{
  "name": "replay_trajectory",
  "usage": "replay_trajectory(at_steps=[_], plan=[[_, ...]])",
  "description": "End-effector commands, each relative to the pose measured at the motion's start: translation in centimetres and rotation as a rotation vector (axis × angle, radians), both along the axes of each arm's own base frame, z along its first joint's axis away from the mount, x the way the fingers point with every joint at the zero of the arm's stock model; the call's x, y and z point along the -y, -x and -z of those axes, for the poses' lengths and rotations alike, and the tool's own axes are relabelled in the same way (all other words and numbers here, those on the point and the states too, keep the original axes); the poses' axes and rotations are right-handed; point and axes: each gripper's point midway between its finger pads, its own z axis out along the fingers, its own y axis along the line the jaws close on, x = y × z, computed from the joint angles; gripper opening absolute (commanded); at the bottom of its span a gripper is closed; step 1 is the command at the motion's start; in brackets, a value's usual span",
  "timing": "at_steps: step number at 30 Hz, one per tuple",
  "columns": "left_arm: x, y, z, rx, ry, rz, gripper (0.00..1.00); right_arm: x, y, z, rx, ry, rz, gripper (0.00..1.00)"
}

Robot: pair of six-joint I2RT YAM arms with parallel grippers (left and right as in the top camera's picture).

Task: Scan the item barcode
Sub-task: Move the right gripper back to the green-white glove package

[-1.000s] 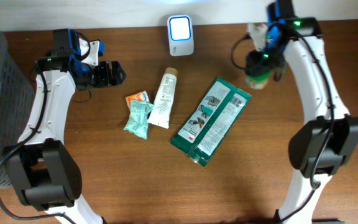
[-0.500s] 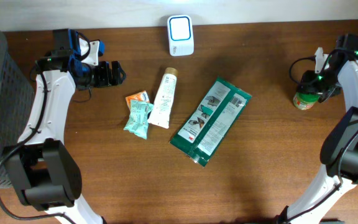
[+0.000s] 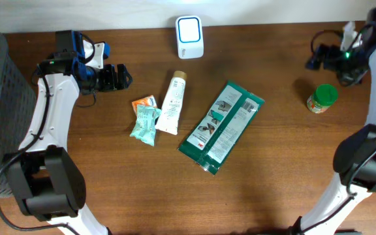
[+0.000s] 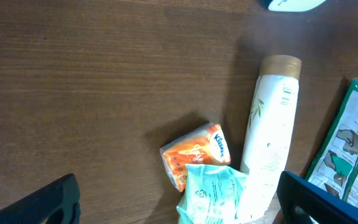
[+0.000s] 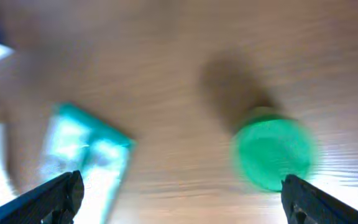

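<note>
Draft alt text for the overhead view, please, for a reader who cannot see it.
A green-lidded jar stands on a wooden table, clear of the open right gripper. Mid-table lie a green pouch, a white tube and two small packets, near a white scanner; the left gripper, also open, is at left.

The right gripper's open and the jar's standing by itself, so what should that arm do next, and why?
Probably swing the right gripper toward the green pouch. Its jaws are open and empty, the green-lidded jar stands apart on the table, and the pouch is the nearest other item.
</note>
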Motion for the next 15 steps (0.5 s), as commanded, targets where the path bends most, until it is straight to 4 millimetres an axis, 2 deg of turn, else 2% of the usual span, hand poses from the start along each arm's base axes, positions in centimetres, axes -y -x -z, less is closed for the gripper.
replay_trajectory(at_steps=[1,5,7,11,13,15], plan=[[-0.5,-0.5,-0.2,0.011,-0.002,-0.006,0.99,-7.3,-0.3,-2.7,0.025,-0.200,-0.089,0.98],[-0.4,-0.5,-0.2,0.011,-0.002,-0.004,0.99,-14.5,1.2,0.1,-0.068,-0.199,-0.266,0.98],[-0.4,-0.5,-0.2,0.011,-0.002,-0.005,0.99,-17.5,2.4,2.0,-0.134,-0.206,-0.305,0.82],[-0.4,-0.5,-0.2,0.011,-0.002,-0.005,0.99,-23.2,3.2,6.8,-0.192,-0.223,-0.309,0.64],[-0.4,-0.5,-0.2,0.011,-0.002,-0.005,0.99,-25.3,3.9,8.8,-0.194,-0.217,-0.354,0.53],[-0.4,-0.5,-0.2,0.011,-0.002,-0.005,0.99,-26.1,4.4,10.3,-0.196,-0.177,-0.379,0.40]])
